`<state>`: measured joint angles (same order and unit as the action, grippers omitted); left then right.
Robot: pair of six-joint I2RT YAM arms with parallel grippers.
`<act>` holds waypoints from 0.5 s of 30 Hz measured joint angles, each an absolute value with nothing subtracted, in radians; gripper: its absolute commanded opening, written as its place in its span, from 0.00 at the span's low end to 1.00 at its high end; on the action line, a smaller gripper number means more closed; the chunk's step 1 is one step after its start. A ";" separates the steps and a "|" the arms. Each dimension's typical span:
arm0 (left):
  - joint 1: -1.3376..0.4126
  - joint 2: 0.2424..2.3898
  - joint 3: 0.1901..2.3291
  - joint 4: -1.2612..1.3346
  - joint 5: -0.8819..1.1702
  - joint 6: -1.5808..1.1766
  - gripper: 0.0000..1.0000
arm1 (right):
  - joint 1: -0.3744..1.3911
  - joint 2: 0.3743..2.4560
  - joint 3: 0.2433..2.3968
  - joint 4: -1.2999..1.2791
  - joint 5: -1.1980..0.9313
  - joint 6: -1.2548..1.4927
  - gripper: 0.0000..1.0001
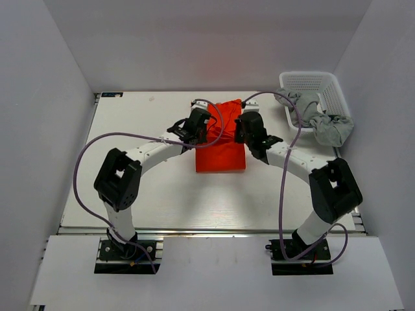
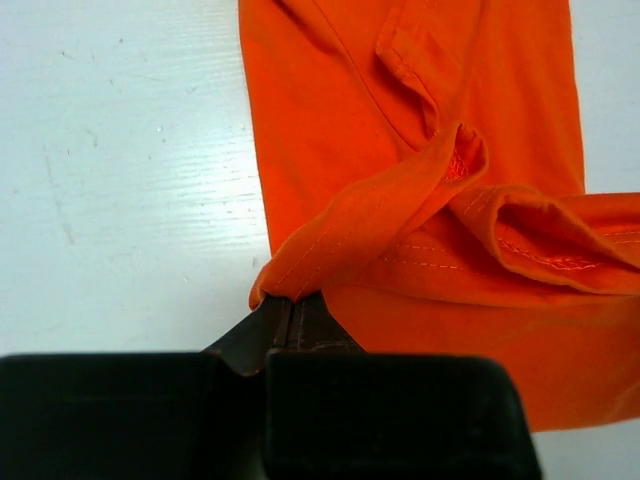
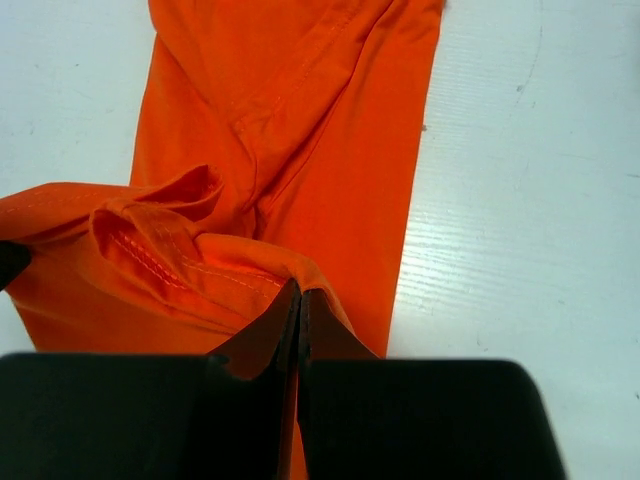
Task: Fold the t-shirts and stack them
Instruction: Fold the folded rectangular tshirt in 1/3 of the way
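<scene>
Lab test cell — white walls (image 1: 214,39), arms (image 1: 118,181) bolted to table (image 1: 162,201)

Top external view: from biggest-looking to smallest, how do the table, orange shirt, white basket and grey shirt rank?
Largest: the table.
Next: the orange t-shirt and the white lattice basket, too alike to rank.
Smallest: the grey t-shirt, bunched over the basket's rim.

the orange-red t-shirt (image 1: 220,154) lies folded narrow at centre, one end lifted; a grey t-shirt slumps far right.
</scene>
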<state>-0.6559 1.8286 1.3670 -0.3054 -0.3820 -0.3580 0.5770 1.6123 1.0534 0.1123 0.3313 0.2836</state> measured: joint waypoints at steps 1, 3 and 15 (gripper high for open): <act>-0.649 1.842 1.376 -0.304 -0.376 -0.354 0.00 | 0.571 1.631 1.069 0.112 0.326 0.283 0.00; -0.632 1.859 1.386 -0.303 -0.361 -0.347 0.00 | 0.559 1.670 1.097 0.107 0.311 0.282 0.00; -0.575 2.012 1.507 -0.287 -0.297 -0.310 0.21 | 0.512 1.871 1.246 0.096 0.279 0.294 0.25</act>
